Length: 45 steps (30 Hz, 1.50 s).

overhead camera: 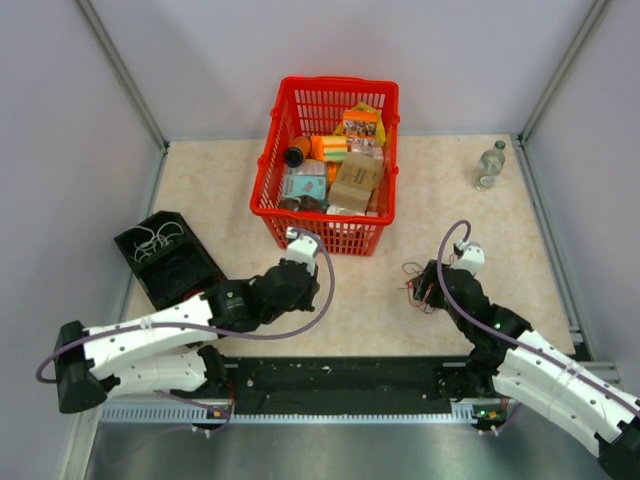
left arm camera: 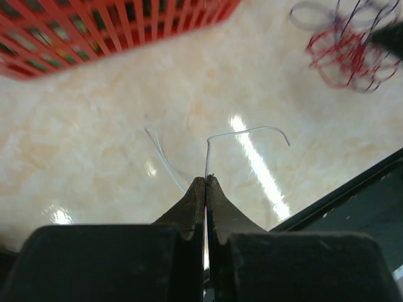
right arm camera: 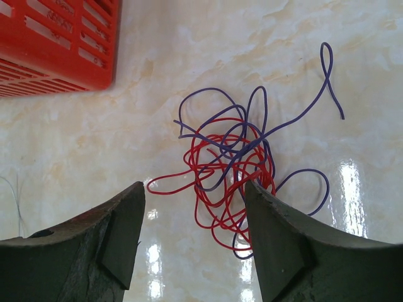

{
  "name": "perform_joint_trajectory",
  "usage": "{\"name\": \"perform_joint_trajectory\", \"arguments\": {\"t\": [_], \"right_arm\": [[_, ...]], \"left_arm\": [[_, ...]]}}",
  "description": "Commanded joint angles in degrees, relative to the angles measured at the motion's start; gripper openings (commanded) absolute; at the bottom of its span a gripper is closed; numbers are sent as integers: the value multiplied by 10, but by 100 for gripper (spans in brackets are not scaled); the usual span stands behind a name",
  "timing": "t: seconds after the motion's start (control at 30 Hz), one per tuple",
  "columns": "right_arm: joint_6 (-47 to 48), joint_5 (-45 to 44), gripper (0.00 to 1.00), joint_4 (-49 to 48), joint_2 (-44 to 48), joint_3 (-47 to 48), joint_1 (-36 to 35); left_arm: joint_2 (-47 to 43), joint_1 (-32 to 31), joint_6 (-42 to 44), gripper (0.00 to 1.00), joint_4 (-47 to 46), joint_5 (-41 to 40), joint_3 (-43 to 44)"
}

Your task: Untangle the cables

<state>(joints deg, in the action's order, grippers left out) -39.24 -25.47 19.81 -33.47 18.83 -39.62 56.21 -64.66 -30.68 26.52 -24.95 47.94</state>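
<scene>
The right gripper (right arm camera: 192,189) is filling the bottom of its own wrist view, its two dark fingers (right arm camera: 119,233) standing spread wide apart and gripping nothing. The cables (right arm camera: 233,160) are lying on the table (overhead camera: 230,180) between those fingers and just beyond them. They are forming a small loose knot of thin wires. Red loops are bunching in the middle, and purple strands are weaving through and around them. One purple end is arcing away to the upper right in a narrow loop, and another is curling out low on the right, beside the right-hand finger. Whether either finger is touching a strand cannot be told.

From above, the tangle is showing as a faint reddish scribble at the tip of the right arm, to the right of the red basket (overhead camera: 325,215) and well apart from it.

The left gripper (left arm camera: 206,179) is pressing its fingers tightly together and pinching a white wire (left arm camera: 249,130) at the very tips. This strand is rising from the tips and bending off to the right above the table. A second pale strand (left arm camera: 160,154) is running up and left from beside the tips. In this view the tangle is sitting blurred at the upper right.

The basket is holding boxes and packets at the back of the table. A black tray (overhead camera: 165,260) with pale wires in it is sitting at the left, and a clear bottle (overhead camera: 489,165) is standing at the far right.
</scene>
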Motion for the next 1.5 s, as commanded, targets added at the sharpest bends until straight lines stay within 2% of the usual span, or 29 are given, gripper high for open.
{"name": "perform_joint_trajectory", "arguments": {"t": [0.0, 0.13, 0.17, 0.33, 0.5, 0.57, 0.6, 0.63, 0.7, 0.87, 1.03, 1.07, 1.13, 1.23, 1.33, 1.4, 1.47], "right_arm": [[-6, -8, 63, -4, 8, 4, 2], [-6, -5, 63, -2, 15, 1, 2], [-5, -5, 63, -2, 14, 0, 2], [-9, 5, 63, -2, 15, -1, 2], [-9, 10, 63, -2, 16, -4, 2], [-7, 8, 62, -2, 17, -3, 2], [-7, 9, 62, -1, 17, -4, 2], [-6, 10, 62, -1, 17, -4, 2], [-6, 10, 62, -1, 19, -4, 2], [-8, 12, 62, -1, 19, -7, 2], [-10, 15, 62, -8, 17, -12, 2], [-10, 15, 62, -11, 17, -12, 2], [-8, 16, 62, -11, 15, -10, 2], [-7, 17, 62, -8, 20, -8, 2], [-2, 17, 62, -7, 25, -11, 2], [1, 15, 62, -5, 29, -11, 2], [5, 10, 62, -1, 34, -11, 2]], "left_arm": [[49, -1, -24, 0, -50, 70, -47], [113, -2, -60, 0, -37, 68, -66], [129, -1, -69, 3, -30, 68, -62], [160, -2, -59, 34, -68, 111, -66], [174, -2, -40, 50, -120, 178, -70], [191, -2, -33, 67, -125, 198, -62], [202, -2, -31, 87, -121, 205, -57], [210, -3, -32, 98, -114, 204, -54], [213, -5, -35, 99, -107, 198, -58], [209, -5, -54, 98, -47, 135, -54], [246, -5, -58, 86, -48, 104, -42], [254, -5, -65, 83, -51, 90, -37], [268, -4, -79, 69, -43, 55, -20], [285, -4, -84, 62, -59, 38, -14], [316, -1, -90, 47, -57, 41, -7], [333, 0, -107, 26, -36, 36, -1], [333, 0, -123, 0, -17, 23, -4]]}}
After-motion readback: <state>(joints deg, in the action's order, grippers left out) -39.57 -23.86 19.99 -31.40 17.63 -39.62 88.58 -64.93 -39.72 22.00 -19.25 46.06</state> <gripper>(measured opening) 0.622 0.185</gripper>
